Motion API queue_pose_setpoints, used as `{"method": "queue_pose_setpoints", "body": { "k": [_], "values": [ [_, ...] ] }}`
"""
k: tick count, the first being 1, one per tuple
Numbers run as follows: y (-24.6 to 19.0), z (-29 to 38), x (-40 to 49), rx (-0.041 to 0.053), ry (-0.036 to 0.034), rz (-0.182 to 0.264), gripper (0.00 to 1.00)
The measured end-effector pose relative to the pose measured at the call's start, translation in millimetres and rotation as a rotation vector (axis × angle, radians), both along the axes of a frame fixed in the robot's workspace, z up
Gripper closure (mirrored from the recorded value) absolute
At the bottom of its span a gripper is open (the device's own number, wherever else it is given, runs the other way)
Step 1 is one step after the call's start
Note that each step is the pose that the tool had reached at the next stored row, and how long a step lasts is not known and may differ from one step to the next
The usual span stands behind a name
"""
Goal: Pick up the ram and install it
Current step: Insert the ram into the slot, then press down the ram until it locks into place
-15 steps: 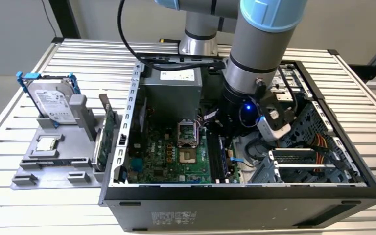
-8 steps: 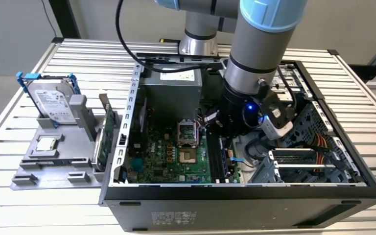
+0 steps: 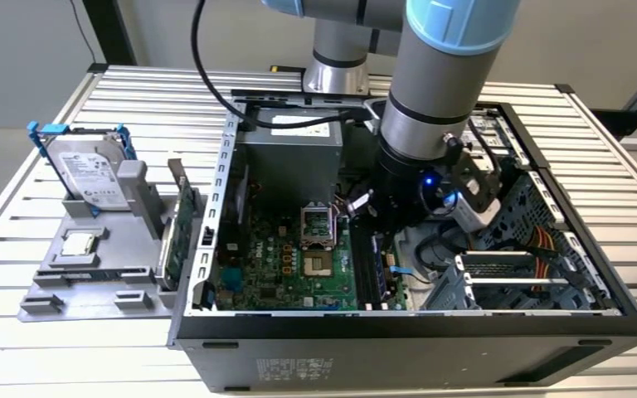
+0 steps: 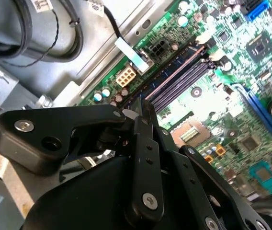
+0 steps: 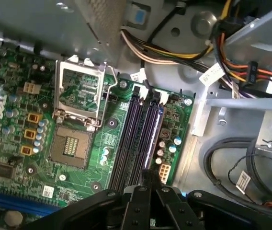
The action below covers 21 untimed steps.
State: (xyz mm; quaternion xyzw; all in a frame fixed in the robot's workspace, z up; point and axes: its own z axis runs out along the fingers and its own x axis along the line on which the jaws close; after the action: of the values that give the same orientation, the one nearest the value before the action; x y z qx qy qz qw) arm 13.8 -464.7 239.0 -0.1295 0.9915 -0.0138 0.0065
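The ram [image 5: 154, 136] is a thin blue stick standing on edge along the black slot nearest the case wall; in the second wrist view the ram [image 4: 174, 74] shows as a narrow strip over that slot. My gripper [image 5: 148, 178] is shut on the ram's near end, the fingers pinched together. In the second wrist view the gripper [image 4: 143, 108] sits right above the slots [image 4: 184, 84]. In the exterior view the gripper [image 3: 380, 228] is low inside the open case, over the motherboard [image 3: 285, 265]. I cannot tell whether the stick is seated in the slot.
A grey holder [image 3: 86, 274] on the exterior view's left carries a silver hard drive [image 3: 86, 170] and a green card [image 3: 182, 220]. Inside the case are the power supply [image 3: 291, 153], the open processor socket [image 5: 71, 143], cable bundles [image 5: 232, 62] and a drive cage [image 3: 507, 282].
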Motion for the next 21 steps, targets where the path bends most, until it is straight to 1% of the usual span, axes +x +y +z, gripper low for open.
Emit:
{"method": "queue_pose_setpoints", "body": {
  "k": [6,15,21],
  "values": [
    [0.0,0.0,0.1,-0.0001,0.0020,0.102,1.00],
    [0.0,0.0,0.1,0.0001,0.0078,0.237,1.00],
    [0.1,0.0,0.0,0.0002,0.0100,0.309,1.00]
  ]
}}
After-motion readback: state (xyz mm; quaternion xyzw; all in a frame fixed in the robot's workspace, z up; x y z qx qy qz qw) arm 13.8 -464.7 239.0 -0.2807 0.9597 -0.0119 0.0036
